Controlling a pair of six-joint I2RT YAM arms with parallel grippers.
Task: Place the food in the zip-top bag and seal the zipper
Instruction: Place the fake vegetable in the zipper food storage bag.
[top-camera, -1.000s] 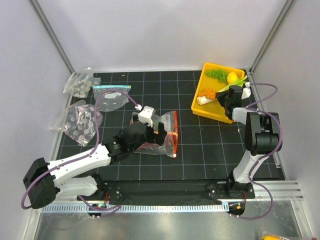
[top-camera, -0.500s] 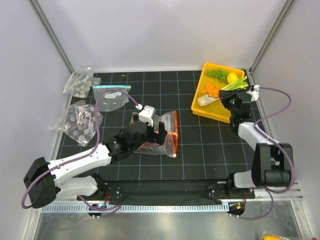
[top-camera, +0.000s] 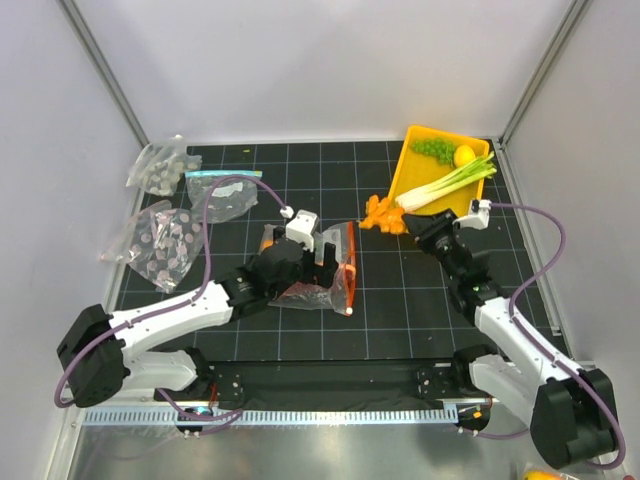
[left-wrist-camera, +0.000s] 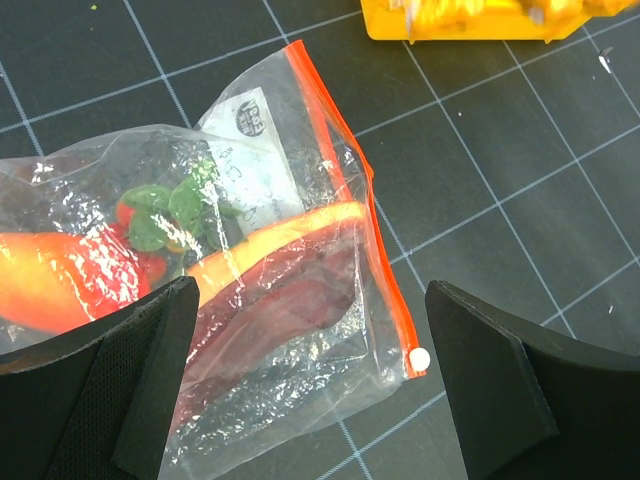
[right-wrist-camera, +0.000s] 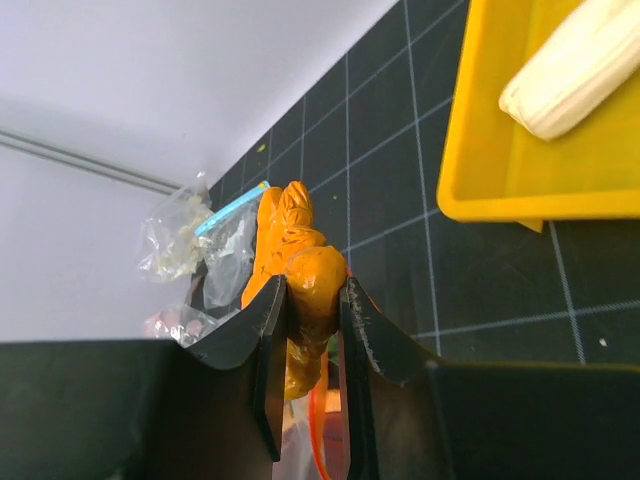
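The zip-top bag (top-camera: 338, 268) lies at the table's middle, its orange-red zipper (left-wrist-camera: 350, 165) running along its right edge with a white end stud. In the left wrist view the bag (left-wrist-camera: 330, 390) holds a dark-red slab (left-wrist-camera: 290, 300), an orange piece (left-wrist-camera: 275, 235) and a red tomato with green leaves (left-wrist-camera: 150, 215). My left gripper (left-wrist-camera: 310, 390) is open, its fingers either side of the bag's lower part; it also shows in the top view (top-camera: 322, 262). My right gripper (right-wrist-camera: 308, 295) is shut on orange carrot pieces (right-wrist-camera: 300, 240), held above the table (top-camera: 383, 213) between the tray and the bag.
A yellow tray (top-camera: 405, 170) at the back right holds a leek (top-camera: 450, 183), green grapes (top-camera: 432, 148) and a lemon (top-camera: 464, 155). A clear bag with a light-blue strip (top-camera: 222, 195) and two bags of grey dotted pieces (top-camera: 160, 245) lie at the left.
My right gripper has left the yellow tray with the carrot pieces and swung left and forward toward the bag. The leek has shifted in the tray. The left gripper has barely moved.
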